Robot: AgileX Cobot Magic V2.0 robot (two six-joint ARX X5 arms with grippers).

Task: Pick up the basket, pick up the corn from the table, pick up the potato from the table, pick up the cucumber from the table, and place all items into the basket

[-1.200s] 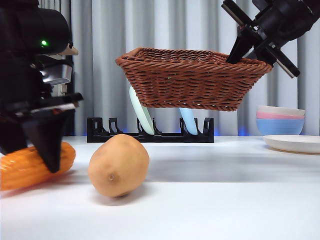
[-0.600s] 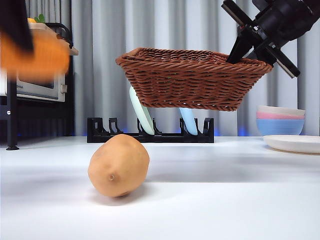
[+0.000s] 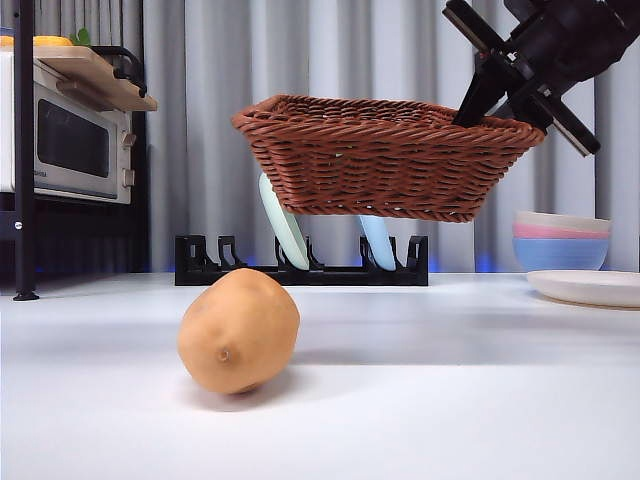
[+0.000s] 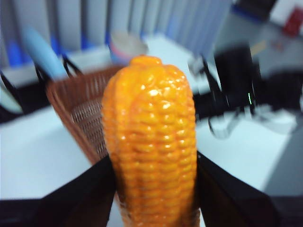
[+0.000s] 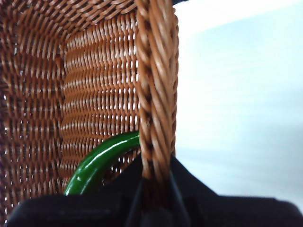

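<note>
Lying on the table (image 3: 450, 400) nearest the camera, potato (image 3: 238, 330), dimple end forward. Hanging above and behind the potato, clear of the table, basket (image 3: 385, 158), tilted, its braided rim pinched at the far-right corner by right gripper (image 3: 478, 100). Curled inside the basket against that wall, cucumber (image 5: 102, 161). Clamped upright in left gripper (image 4: 151, 189), corn (image 4: 150, 142), well higher than the basket.

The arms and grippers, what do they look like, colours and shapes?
Both are black. The right gripper ends an arm of matte black blocks with flat bars jutting out crosswise in the front view; in its wrist view its jaws are smooth, dark wedges. The left gripper shows two broad, matte black jaws tapering upward. A thin cable loops by the right arm.
</note>
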